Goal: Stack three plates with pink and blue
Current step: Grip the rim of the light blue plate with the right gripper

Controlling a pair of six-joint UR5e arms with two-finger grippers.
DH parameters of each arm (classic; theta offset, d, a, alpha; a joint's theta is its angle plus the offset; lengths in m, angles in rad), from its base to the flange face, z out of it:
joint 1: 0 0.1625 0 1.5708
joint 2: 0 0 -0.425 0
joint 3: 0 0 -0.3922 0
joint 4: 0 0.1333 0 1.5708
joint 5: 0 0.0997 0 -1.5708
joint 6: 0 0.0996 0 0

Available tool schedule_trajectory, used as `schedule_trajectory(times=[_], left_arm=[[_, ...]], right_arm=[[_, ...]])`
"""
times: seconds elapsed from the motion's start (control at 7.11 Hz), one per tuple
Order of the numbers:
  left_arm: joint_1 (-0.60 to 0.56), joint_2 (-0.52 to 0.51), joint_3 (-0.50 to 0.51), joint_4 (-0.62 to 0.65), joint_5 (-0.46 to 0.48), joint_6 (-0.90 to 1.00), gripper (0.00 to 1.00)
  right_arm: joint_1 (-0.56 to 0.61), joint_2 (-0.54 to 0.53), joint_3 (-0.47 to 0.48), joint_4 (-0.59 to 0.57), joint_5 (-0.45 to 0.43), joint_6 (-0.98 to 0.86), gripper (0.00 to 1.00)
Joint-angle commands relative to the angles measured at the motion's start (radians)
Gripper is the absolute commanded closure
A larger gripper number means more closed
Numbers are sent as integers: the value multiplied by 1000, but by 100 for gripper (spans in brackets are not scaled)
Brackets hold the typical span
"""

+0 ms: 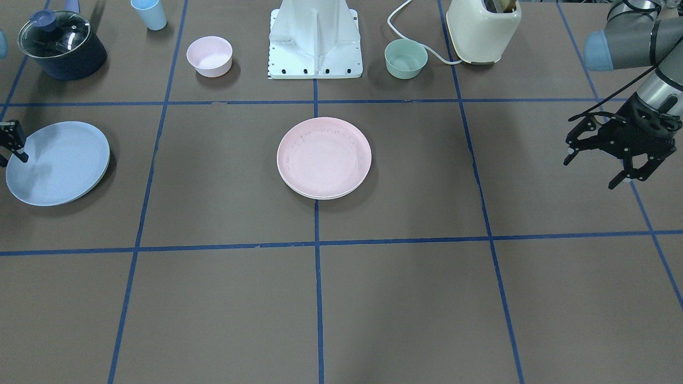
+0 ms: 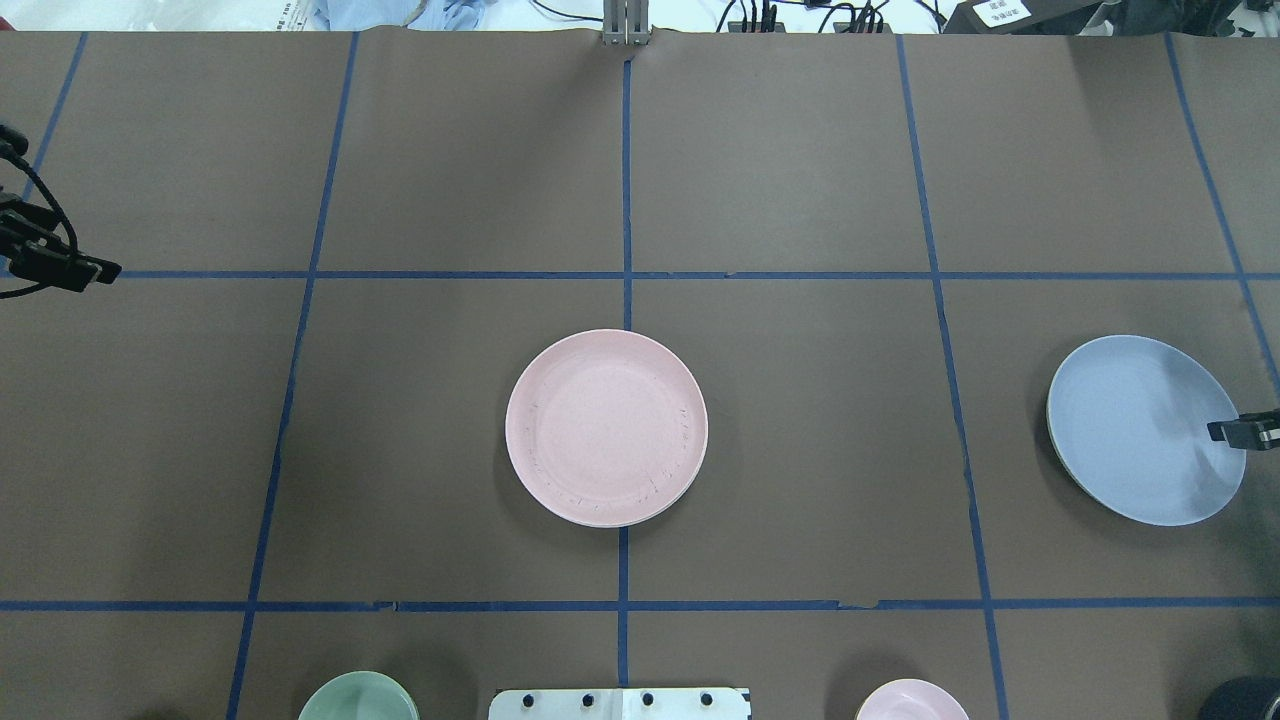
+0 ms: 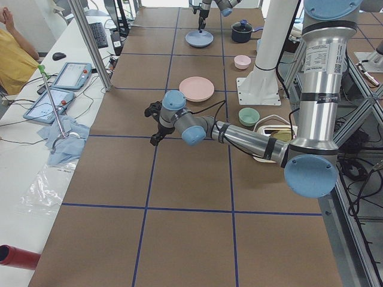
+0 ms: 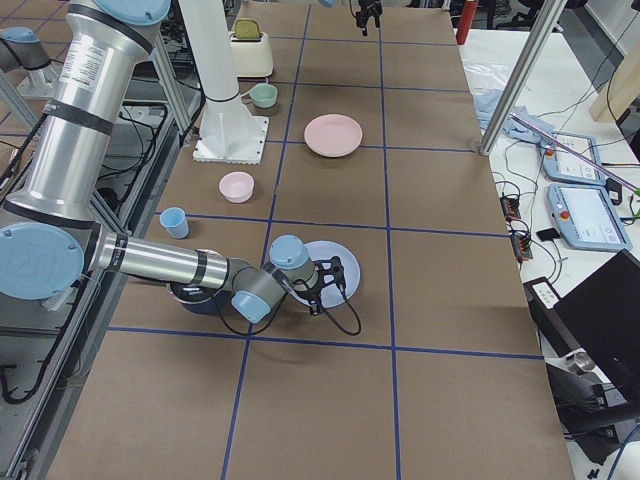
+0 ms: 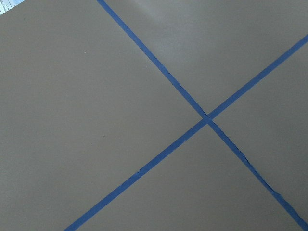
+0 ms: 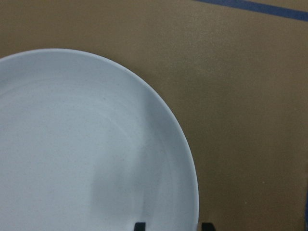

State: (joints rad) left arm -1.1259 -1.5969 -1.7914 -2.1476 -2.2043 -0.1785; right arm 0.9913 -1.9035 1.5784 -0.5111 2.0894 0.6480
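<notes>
The table point(image 1: 213, 309) is lit evenly from overhead. Soft shadows are cast beside the pink plate point(image 1: 324, 157) and across the blue plate point(image 1: 64, 160).

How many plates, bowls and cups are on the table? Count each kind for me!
Plates: 3 (pink plate on the cream plate, blue plate)
Bowls: 2 (pink bowl, mint-green bowl)
Cups: 1 (light blue cup)
Total: 6
</notes>
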Motion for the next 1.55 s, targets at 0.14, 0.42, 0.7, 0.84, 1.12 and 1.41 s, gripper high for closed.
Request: schedule_trajectory(times=[0.14, 0.42, 0.7, 0.84, 1.12, 1.41], left_arm=[[0, 0, 3, -1, 2, -1, 0], [-2, 0, 7, 0, 0, 1, 0], [-61, 0, 10, 11, -6, 5, 0], [-104, 33, 18, 9, -8, 8, 0], [-203, 63, 120, 9, -14, 8, 0], [-328, 63, 191, 72, -32, 10, 0]], right_arm=[[1, 24, -9, 0, -2, 7, 100], [3, 85, 18, -18, 26, 10, 100], [13, 225, 78, -154, 69, 88, 100], [13, 306, 98, -202, 75, 184, 100], [-49, 411, 151, -213, 69, 379, 100], [-167, 506, 210, -221, 22, 537, 100]])
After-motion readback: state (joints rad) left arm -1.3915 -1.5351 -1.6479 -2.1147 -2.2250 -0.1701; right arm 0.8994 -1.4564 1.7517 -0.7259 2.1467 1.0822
